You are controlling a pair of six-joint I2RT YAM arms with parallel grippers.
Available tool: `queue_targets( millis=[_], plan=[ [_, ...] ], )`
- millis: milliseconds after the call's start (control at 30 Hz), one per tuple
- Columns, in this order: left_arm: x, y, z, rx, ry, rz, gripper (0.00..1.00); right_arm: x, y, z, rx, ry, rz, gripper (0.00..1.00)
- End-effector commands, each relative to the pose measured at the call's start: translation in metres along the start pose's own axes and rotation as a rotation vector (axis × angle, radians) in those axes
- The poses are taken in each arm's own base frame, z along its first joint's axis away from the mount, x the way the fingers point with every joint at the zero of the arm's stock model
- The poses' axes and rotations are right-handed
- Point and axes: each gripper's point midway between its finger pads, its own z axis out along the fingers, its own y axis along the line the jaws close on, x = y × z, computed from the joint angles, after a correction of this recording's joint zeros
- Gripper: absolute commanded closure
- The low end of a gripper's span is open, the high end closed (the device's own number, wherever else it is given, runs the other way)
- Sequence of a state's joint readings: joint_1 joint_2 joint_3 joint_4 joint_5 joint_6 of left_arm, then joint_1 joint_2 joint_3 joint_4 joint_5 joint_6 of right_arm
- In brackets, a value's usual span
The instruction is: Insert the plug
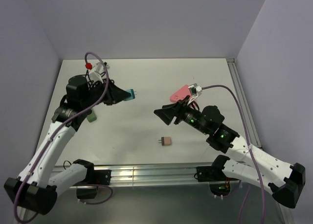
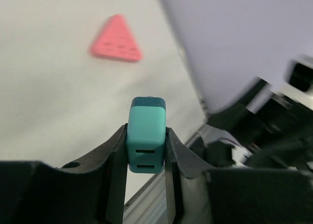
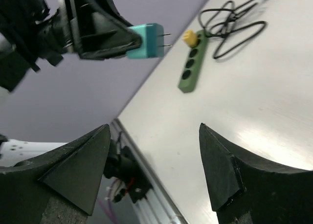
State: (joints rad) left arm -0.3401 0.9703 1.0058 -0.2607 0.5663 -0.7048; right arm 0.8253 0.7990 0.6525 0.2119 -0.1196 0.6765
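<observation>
My left gripper (image 1: 125,94) is shut on a teal plug (image 1: 130,94) and holds it above the table, its two prongs pointing right. In the left wrist view the plug (image 2: 145,136) sits between my fingers (image 2: 113,155). In the right wrist view the teal plug (image 3: 146,40) shows in the air. Beyond it a green power strip (image 3: 190,68) lies on the table with a yellow plug (image 3: 190,37) in its far end. In the top view the strip (image 1: 91,117) is mostly hidden under the left arm. My right gripper (image 1: 162,115) is open and empty, facing left, as the right wrist view (image 3: 154,128) also shows.
A pink triangular adapter (image 1: 179,93) lies behind the right wrist and also shows in the left wrist view (image 2: 116,40). A small tan plug (image 1: 166,141) lies near the front rail (image 1: 146,172). A black cable (image 3: 234,23) coils beside the strip.
</observation>
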Motion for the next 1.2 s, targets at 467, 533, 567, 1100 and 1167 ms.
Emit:
queue_targets(
  millis=[467,533,567,1100,1167],
  plan=[
    [-0.027,0.214,-0.054,-0.939,0.168,0.023,1.0,0.078,-0.046,-0.017,0.048,0.218,-0.009,0.24],
    [-0.04,0.227,-0.065,-1.001,0.141,-0.004,1.0,0.084,-0.051,-0.019,0.052,0.233,-0.022,0.25],
    [-0.044,0.232,-0.069,-1.03,0.138,-0.006,1.0,0.086,-0.053,-0.02,0.055,0.238,-0.031,0.24],
    [-0.08,0.335,-0.11,-1.314,0.159,-0.12,1.0,0.103,-0.067,-0.03,0.063,0.266,-0.135,0.24],
    [-0.079,0.343,-0.106,-1.292,0.167,-0.128,1.0,0.102,-0.067,-0.03,0.064,0.263,-0.14,0.24]
  ],
)
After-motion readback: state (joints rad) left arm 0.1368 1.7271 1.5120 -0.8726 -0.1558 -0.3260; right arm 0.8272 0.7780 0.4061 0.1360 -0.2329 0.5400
